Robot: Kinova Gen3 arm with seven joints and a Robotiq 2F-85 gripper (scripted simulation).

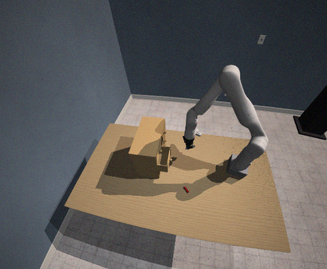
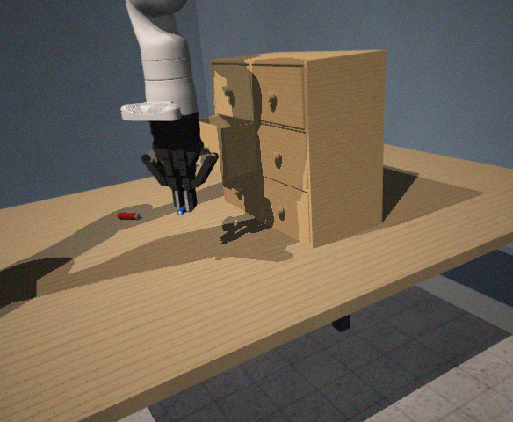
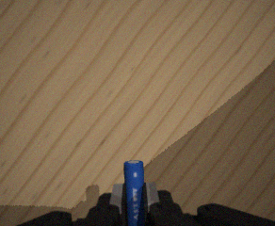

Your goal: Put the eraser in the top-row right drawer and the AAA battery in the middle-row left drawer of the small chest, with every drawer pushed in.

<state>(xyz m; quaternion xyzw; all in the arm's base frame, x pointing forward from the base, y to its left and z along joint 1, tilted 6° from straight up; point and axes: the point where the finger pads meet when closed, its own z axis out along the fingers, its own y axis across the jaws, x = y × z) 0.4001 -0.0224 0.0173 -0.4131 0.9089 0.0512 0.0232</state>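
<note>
1. Gripper, a black two-finger mechanical claw (image 1: 190,147) (image 2: 184,207) (image 3: 135,201), was pinching a slim blue cylindrical battery (image 2: 182,210) (image 3: 134,188), with its pads pressed against opposite sides.
2. Battery was held above the light, wood-grained rectangular table (image 1: 215,208) (image 2: 202,309) (image 3: 81,94); one end protruded past the pads, and pale lettering was visible along its casing.
3. White, rounded, jointed arm (image 1: 242,98) (image 2: 166,68) held the claw pointing downward in front of the chest, apart from the drawer fronts.
4. Small light-brown wooden chest (image 1: 148,133) (image 2: 345,136) stood upright on the table, with three rows of two drawers, each front seen bearing a round knob.
5. Left drawer of the middle row, a wooden open-topped tray (image 1: 162,167) (image 2: 241,152), was pulled out from the chest's front. The right drawer of the top row (image 2: 288,86) appeared pushed in.
6. Red cylinder with a silvery end (image 1: 186,189) (image 2: 127,215) lay on its side on the table, well apart from the chest and the claw.
</note>
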